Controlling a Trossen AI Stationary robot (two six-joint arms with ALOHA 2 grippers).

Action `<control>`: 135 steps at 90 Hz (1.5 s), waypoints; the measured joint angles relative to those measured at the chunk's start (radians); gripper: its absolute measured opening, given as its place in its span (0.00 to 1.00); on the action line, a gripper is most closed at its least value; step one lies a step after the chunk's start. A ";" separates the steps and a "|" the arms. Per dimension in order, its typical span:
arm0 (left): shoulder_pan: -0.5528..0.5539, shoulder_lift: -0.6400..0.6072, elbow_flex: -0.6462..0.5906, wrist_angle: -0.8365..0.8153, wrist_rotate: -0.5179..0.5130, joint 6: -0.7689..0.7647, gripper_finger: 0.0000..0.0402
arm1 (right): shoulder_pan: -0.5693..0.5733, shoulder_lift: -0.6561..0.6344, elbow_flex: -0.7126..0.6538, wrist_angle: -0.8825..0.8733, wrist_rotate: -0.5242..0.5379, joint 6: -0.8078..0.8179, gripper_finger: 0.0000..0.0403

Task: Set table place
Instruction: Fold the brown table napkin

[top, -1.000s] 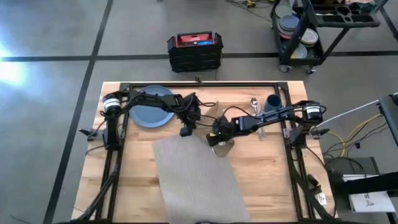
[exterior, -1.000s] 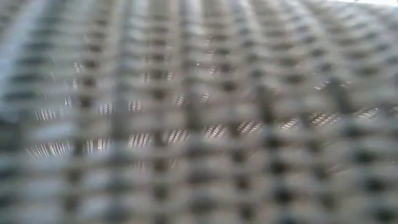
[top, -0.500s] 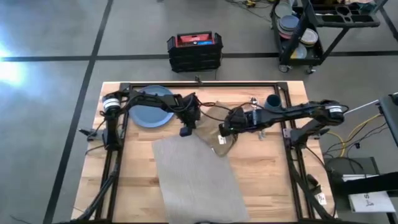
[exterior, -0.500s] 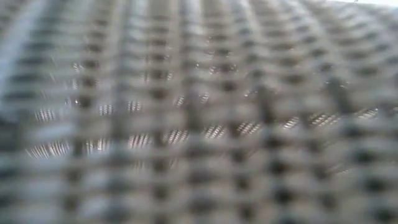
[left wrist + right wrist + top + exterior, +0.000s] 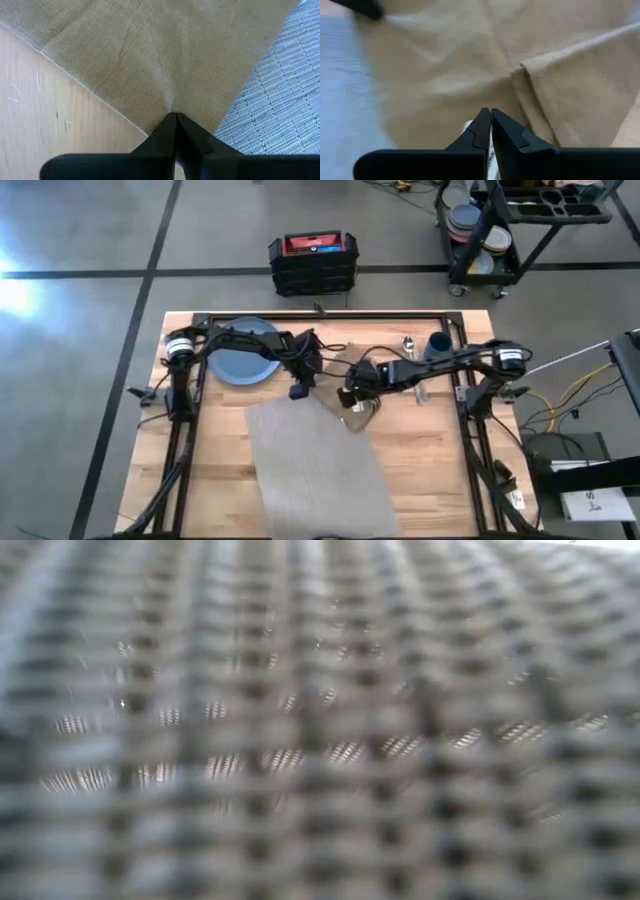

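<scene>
The tan napkin (image 5: 343, 364) lies crumpled at the table's middle, over the far right corner of the grey placemat (image 5: 315, 465). My left gripper (image 5: 299, 388) is shut on its left side and my right gripper (image 5: 351, 394) on its right side. The blue plate (image 5: 243, 360) rests on the wood at the far left, partly under my left arm. A dark-blue cup (image 5: 438, 341) and a spoon (image 5: 408, 345) sit at the far right, with more cutlery (image 5: 421, 391) below my right arm. My left gripper pinches the napkin between its two fingers at one of its corners. Creases run out from the pinch. The cloth spreads over the wood and the placemat (image 5: 280, 115). My right gripper pinches a bunched part of the napkin (image 5: 487, 102) between its two fingers, beside a folded-over flap (image 5: 555, 85). One layer or several, I cannot tell.
The low view is filled by the placemat's weave (image 5: 320, 720) close to the camera. A black frame (image 5: 320, 317) borders the table. A red and black case (image 5: 313, 262) and a black cart with stacked dishes (image 5: 480, 230) stand on the floor beyond.
My right gripper went toward the table's far right with its part of the napkin, then came back toward my left gripper. The napkin's right part shifted and bunched differently, while the part at my left gripper stayed.
</scene>
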 joint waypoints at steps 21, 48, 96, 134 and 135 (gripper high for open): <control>-0.001 0.000 0.000 -0.003 0.003 0.000 0.00 | -0.027 -0.100 -0.001 -0.401 0.169 0.091 0.00; -0.001 0.000 -0.001 0.001 0.002 0.003 0.00 | -0.011 -0.377 0.000 -0.508 0.212 0.167 0.00; 0.000 0.000 -0.001 0.002 0.000 0.016 0.00 | -0.038 -0.210 -0.001 -0.264 0.102 0.006 0.00; 0.040 -0.002 0.079 -0.064 -0.070 0.110 0.00 | 0.054 -0.101 -0.001 -0.124 0.007 0.039 0.00; 0.044 -0.002 0.083 -0.068 -0.073 0.117 0.00 | 0.058 -0.101 -0.001 -0.124 0.007 0.043 0.00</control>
